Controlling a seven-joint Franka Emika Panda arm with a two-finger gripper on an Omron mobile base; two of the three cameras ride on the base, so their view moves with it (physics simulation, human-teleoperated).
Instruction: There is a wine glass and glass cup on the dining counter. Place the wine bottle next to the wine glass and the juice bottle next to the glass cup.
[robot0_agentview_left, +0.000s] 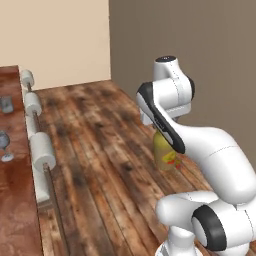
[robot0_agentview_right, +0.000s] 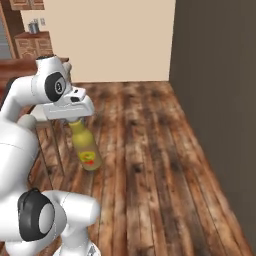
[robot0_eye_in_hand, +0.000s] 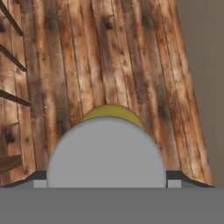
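On the far left of the left base view, the dining counter ran along the edge of the picture, its reddish-brown top carrying the glass cup towards the back and the wine glass nearer to me, the 2 standing apart. Just beside the counter's edge stood a row of 3 white stools along a rail. Further right lay the plank floor, and above it my gripper hung at the end of my arm, pointed down. Under it was the juice bottle, upright, its yellow body and red-orange label below my hand and its neck up between my fingers. In the left base view my forearm covered the top of that bottle, leaving most of its body in sight. My jaws stood spread wide around the bottle's top, seemingly gripping it, and the bottle stood on the floor, well apart from the counter and the cup. In the hand view the bottle's round cap sat close under the camera, with a rim of yellow shoulder behind it and floorboards beyond. At the right stood a dark grey wall.
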